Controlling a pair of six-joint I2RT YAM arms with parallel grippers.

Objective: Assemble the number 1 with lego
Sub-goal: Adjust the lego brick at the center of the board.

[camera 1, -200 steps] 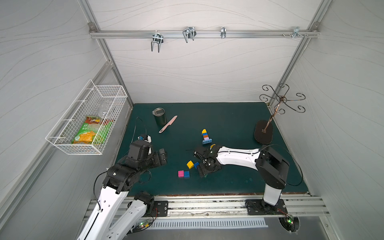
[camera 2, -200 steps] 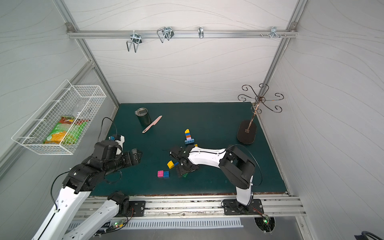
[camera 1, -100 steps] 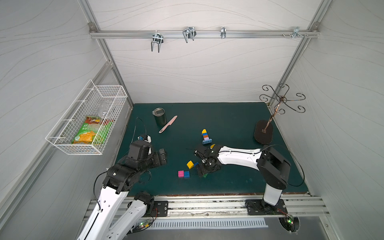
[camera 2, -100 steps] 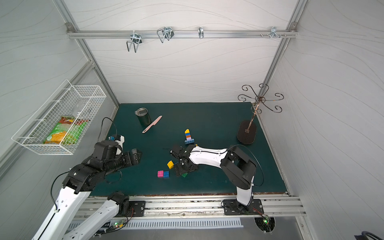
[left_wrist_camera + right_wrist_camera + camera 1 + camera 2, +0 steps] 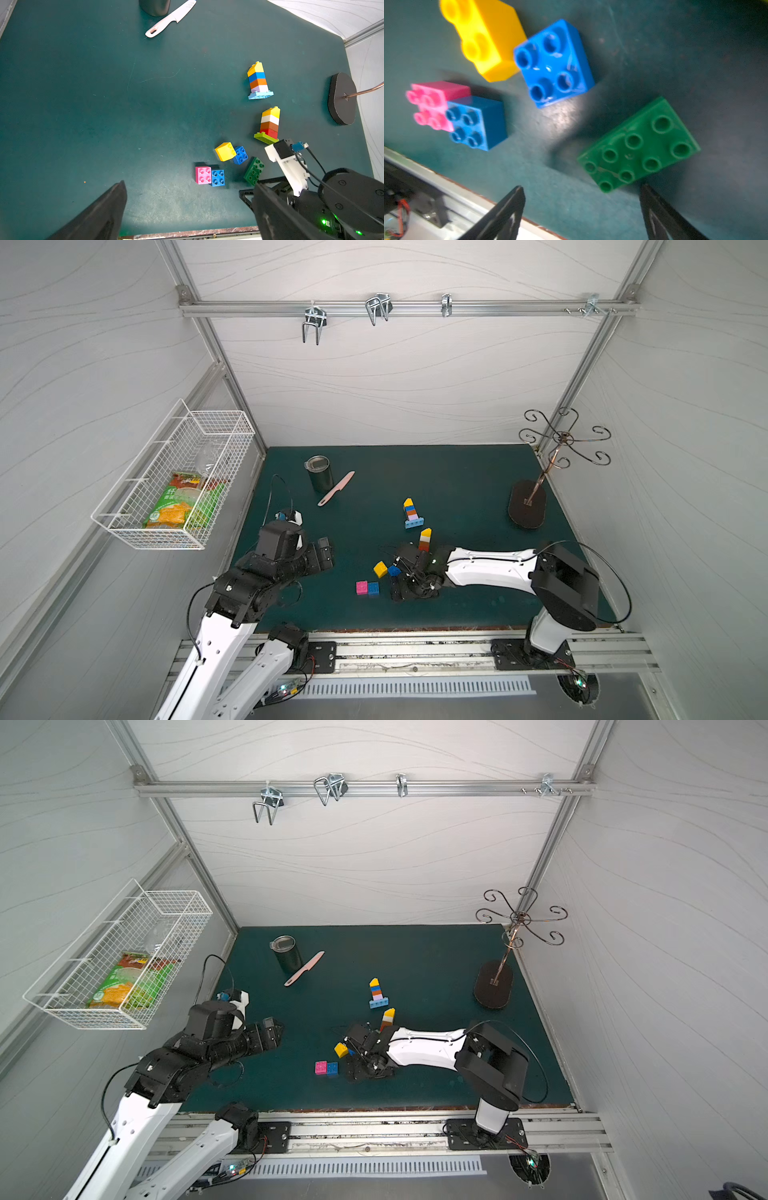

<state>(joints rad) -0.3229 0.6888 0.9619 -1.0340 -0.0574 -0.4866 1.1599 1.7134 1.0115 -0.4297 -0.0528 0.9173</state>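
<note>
Two lego towers stand mid-table: a yellow-blue-orange-lilac one on a light blue base, and a yellow-white-orange-red one on a lime base. Loose bricks lie nearer the front: yellow, blue, and pink touching another blue. A flat green plate lies just beyond my right gripper, which is open and low over the mat, holding nothing. My left gripper hangs open and empty to the left of the bricks.
A dark metal cup and a pink knife lie at the back left. A hook stand is at the right. A wire basket hangs on the left wall. The table's front edge is close behind both grippers.
The right arm has shifted slightly, its gripper staying over the loose bricks. The bricks, the towers and the left arm have not moved.
</note>
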